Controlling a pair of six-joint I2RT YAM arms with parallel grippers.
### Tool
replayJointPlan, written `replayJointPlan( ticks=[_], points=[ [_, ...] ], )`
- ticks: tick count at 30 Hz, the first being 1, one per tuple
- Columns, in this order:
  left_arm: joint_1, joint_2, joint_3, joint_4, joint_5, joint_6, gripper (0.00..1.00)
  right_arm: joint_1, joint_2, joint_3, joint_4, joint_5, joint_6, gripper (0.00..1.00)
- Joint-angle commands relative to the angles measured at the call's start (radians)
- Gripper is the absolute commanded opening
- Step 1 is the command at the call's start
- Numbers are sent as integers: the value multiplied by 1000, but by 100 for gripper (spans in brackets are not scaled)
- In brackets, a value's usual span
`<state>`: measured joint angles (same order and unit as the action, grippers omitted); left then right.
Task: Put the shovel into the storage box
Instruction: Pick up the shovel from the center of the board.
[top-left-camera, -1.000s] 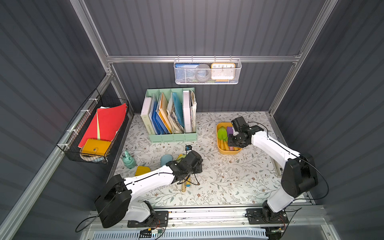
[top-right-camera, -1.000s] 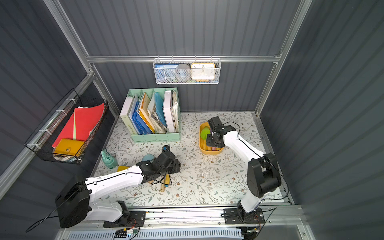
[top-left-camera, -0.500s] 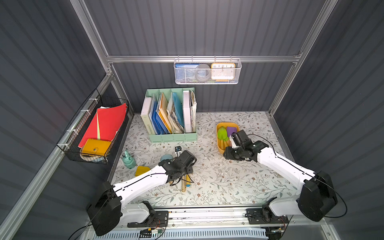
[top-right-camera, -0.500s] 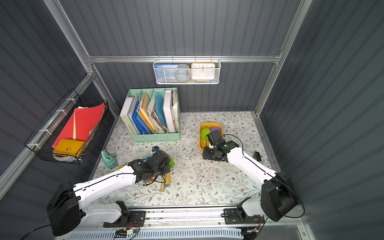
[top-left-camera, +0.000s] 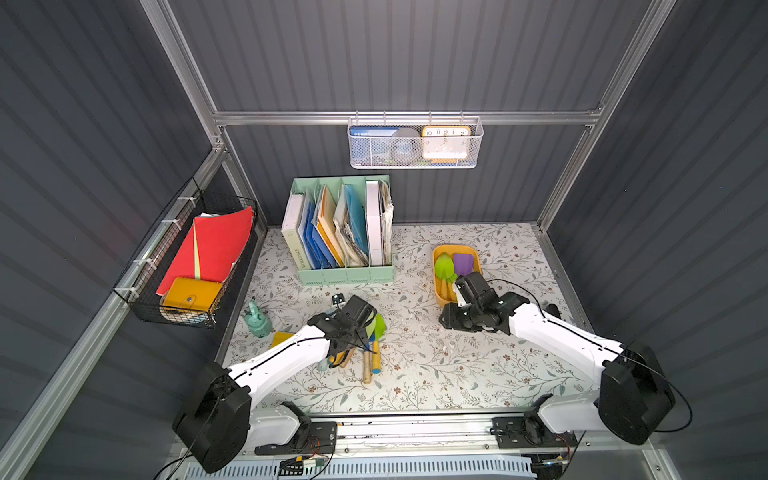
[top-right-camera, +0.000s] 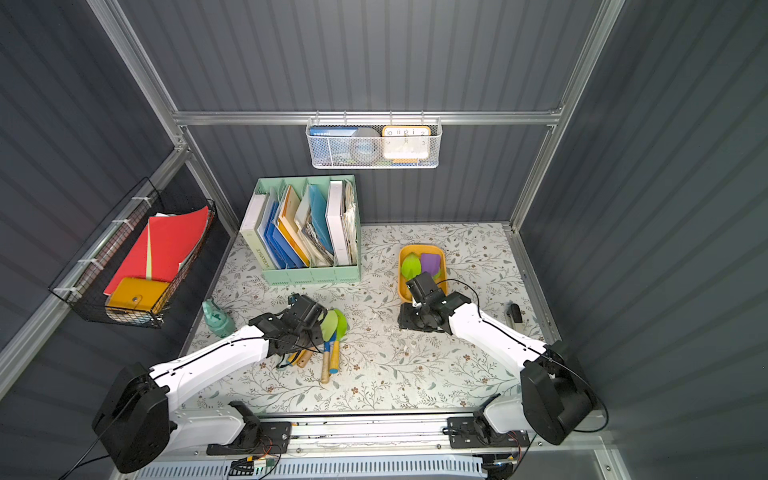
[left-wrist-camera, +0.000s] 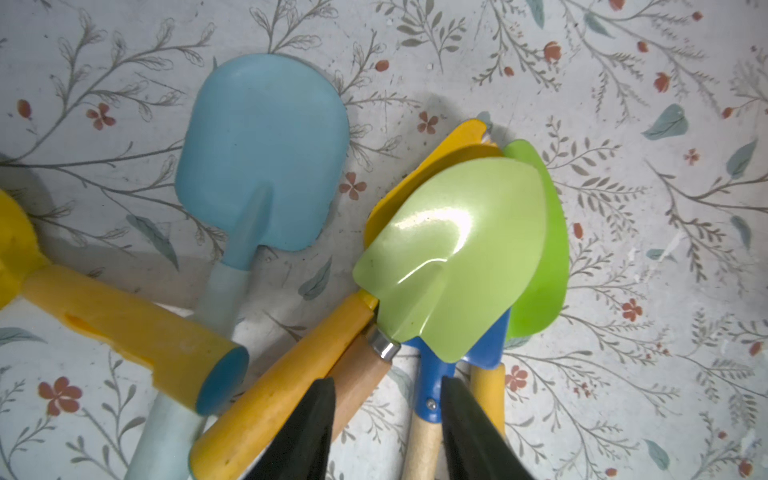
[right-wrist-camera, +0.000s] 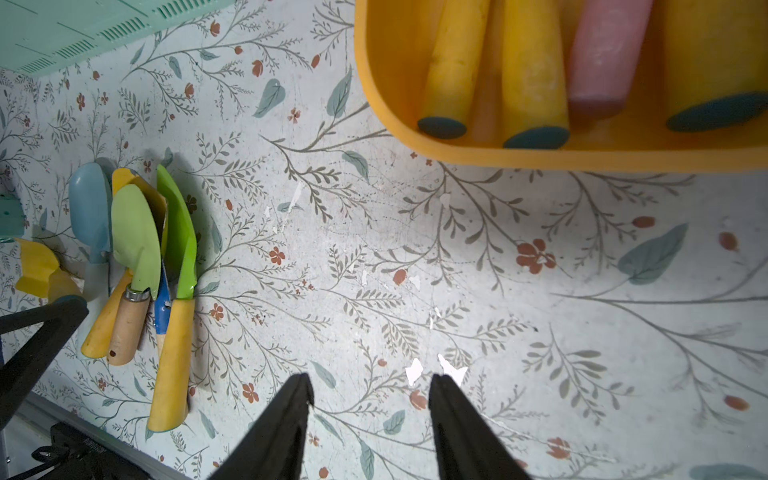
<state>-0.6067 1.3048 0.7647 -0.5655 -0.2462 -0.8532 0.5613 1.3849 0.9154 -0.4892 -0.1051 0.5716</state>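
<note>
Several toy shovels lie in a heap (top-left-camera: 374, 332) (top-right-camera: 332, 328) on the floral mat at front left. On top is a pale green shovel (left-wrist-camera: 453, 257) with a brown wooden handle; a light blue shovel (left-wrist-camera: 266, 153) lies beside it. My left gripper (left-wrist-camera: 386, 399) hangs open just above the heap, its fingertips either side of that wooden handle and a blue shovel's neck. The storage box (top-left-camera: 455, 248) (right-wrist-camera: 582, 160), mustard yellow, holds several shovels, with green (top-left-camera: 444, 266) and purple (top-left-camera: 462, 262) blades showing. My right gripper (right-wrist-camera: 370, 390) is open and empty over bare mat, just in front of the box.
A mint-green file holder (top-left-camera: 340, 232) stands at the back. A white mesh basket (top-left-camera: 415, 143) hangs on the rear wall and a black wire basket (top-left-camera: 137, 286) on the left wall. A teal toy (top-left-camera: 257, 320) and a yellow piece (top-left-camera: 282, 337) sit left of the heap.
My right gripper has drawn back from over the storage box toward the front. My left gripper has shifted a little left onto the heap, its jaws somewhat narrower.
</note>
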Motion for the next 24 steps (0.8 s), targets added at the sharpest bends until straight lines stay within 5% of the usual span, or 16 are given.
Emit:
replayJointPlan(
  ticks=[1, 24],
  points=[
    [6, 23, -17, -18, 15, 33, 46, 4, 18, -4, 12, 5, 17, 52],
    [6, 50, -105, 46, 95, -9, 43, 7, 51, -16, 30, 6, 29, 52]
  ],
)
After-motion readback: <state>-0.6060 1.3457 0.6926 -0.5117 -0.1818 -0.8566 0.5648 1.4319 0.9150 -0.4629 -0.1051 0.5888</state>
